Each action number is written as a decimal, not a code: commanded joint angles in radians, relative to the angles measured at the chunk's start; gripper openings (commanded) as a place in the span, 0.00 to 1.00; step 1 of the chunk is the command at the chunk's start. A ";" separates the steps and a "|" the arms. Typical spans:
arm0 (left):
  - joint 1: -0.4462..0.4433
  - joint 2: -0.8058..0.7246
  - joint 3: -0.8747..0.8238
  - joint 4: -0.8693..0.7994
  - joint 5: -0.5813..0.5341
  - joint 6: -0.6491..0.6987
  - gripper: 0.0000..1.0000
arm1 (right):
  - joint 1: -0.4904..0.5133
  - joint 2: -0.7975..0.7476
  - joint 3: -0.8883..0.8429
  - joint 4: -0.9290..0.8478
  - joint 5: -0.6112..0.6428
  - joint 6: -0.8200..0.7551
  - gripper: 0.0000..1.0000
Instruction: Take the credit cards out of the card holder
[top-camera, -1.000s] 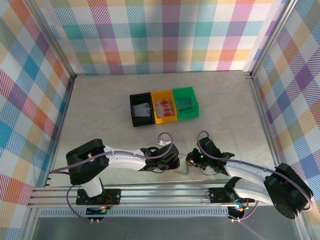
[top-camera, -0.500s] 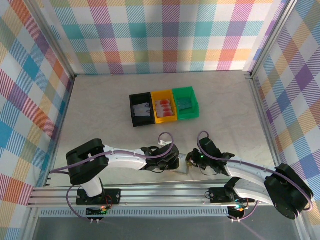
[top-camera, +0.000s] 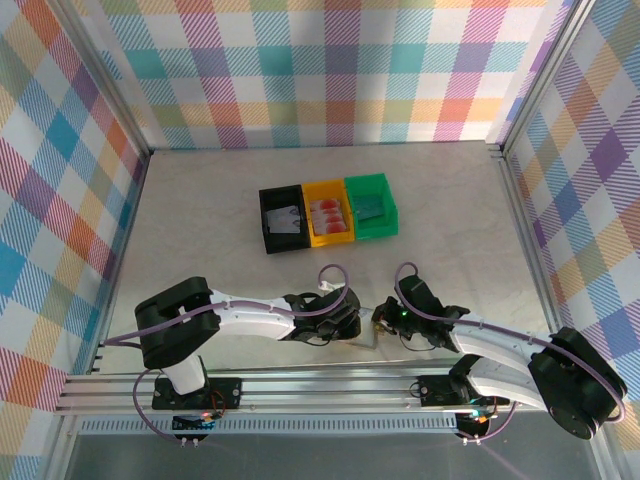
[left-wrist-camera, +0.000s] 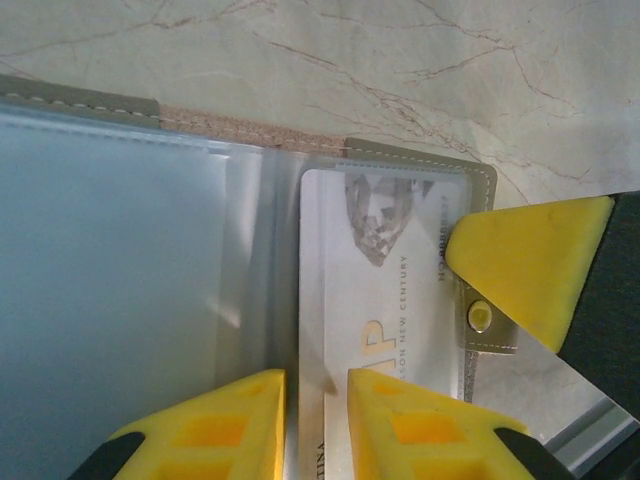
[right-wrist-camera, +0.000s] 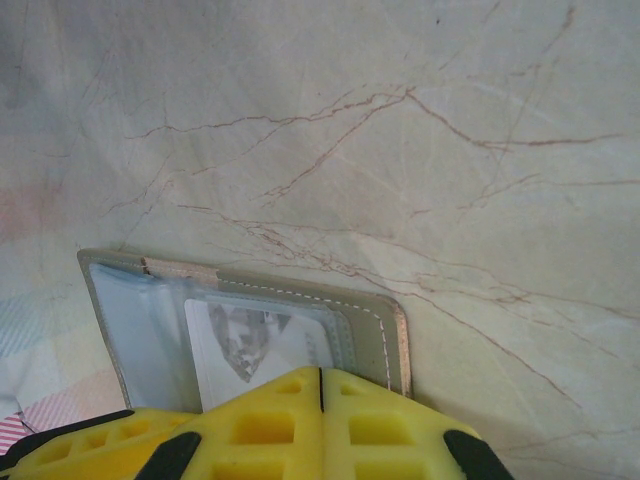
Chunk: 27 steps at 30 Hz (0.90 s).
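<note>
**Overhead view.** Two arms reach inward along the lower edge of the marble table (top-camera: 200, 200). The left gripper (top-camera: 350, 325) and right gripper (top-camera: 383, 322) nearly meet at lower centre. Three bins stand in a row at the centre of the frame, well apart from the grippers. The black bin (top-camera: 268, 236) holds a greyish card (top-camera: 287, 220), the yellow bin (top-camera: 312, 190) holds red-pink cards (top-camera: 327, 213), and the green bin (top-camera: 388, 200) holds a teal card (top-camera: 368, 205). Plaid walls (top-camera: 320, 60) close in three sides. An aluminium rail (top-camera: 300, 385) runs below the arm bases.

**Left wrist view.** The card holder (left-wrist-camera: 420, 155) lies open on the table and fills the left and centre of the frame. Its clear sleeves show pale blue-grey. A white card (left-wrist-camera: 370, 290) with gold lettering and a diamond picture sits inside the right-hand sleeve. The left gripper's (left-wrist-camera: 315, 385) yellow fingers (left-wrist-camera: 215, 425) rise from the lower edge with a narrow gap between them, and the card's left edge lies in line with that gap. Whether they pinch the sleeve or the card cannot be told. At right, a yellow finger (left-wrist-camera: 530, 265) of the right gripper overlaps the holder's outer edge just above its metal snap (left-wrist-camera: 481, 316).

**Right wrist view.** The right gripper's (right-wrist-camera: 320, 385) fingers are almost closed, probably pinching the card holder's edge. They cover the near edge of the card holder (right-wrist-camera: 370, 320) at lower left, where the white card (right-wrist-camera: 260, 340) shows through its sleeve. Bare marble fills the upper part of the frame.
</note>
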 joint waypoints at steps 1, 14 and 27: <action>-0.010 -0.002 -0.023 0.073 0.023 -0.031 0.22 | 0.007 0.019 -0.048 -0.099 0.008 0.004 0.00; -0.009 -0.043 -0.074 0.129 -0.007 -0.073 0.05 | 0.006 0.005 -0.067 -0.089 0.008 0.017 0.00; -0.009 -0.065 -0.089 0.159 -0.023 -0.084 0.00 | 0.007 -0.025 -0.079 -0.112 0.017 0.026 0.00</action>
